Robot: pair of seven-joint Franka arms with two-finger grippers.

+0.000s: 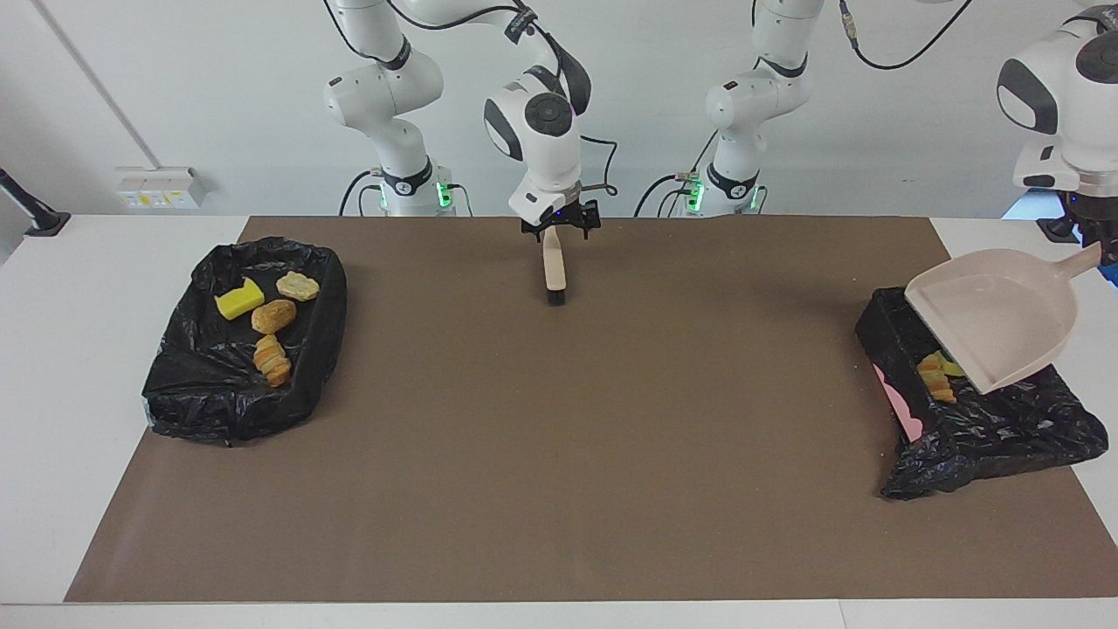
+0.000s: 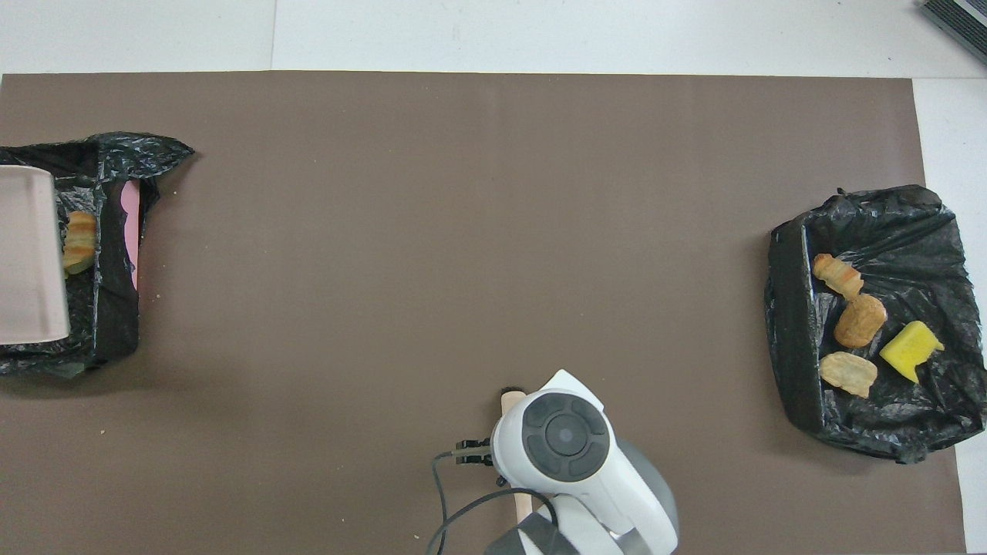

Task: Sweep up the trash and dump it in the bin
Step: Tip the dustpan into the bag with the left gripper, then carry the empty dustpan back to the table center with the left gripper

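Facing view: the trash (image 1: pixel 935 377) is seen in the black bin (image 1: pixel 1004 437) at the left arm's end, under the tilted dustpan (image 1: pixel 996 323), whose handle is clamped by the left gripper (image 1: pixel 1102 246). The right gripper (image 1: pixel 560 229) is spread open over the handle of the brush (image 1: pixel 553 266), which points away from the robots.

We see a brown mat (image 2: pixel 463 231) covering most of the white counter (image 2: pixel 601 35). At the left arm's end sits a black-lined bin (image 2: pixel 108 254), a pink patch showing on its wall; the pale dustpan (image 2: pixel 27 262) hangs over it, and beside the pan's edge one tan-orange scrap (image 2: pixel 79 239) lies inside. At the right arm's end a second black-lined bin (image 2: pixel 871 324) holds three bread-like pieces (image 2: pixel 858 321) and a yellow sponge chunk (image 2: pixel 910 348). The right arm's wrist (image 2: pixel 567 439) covers most of the brush (image 2: pixel 509 398) lying on the mat.
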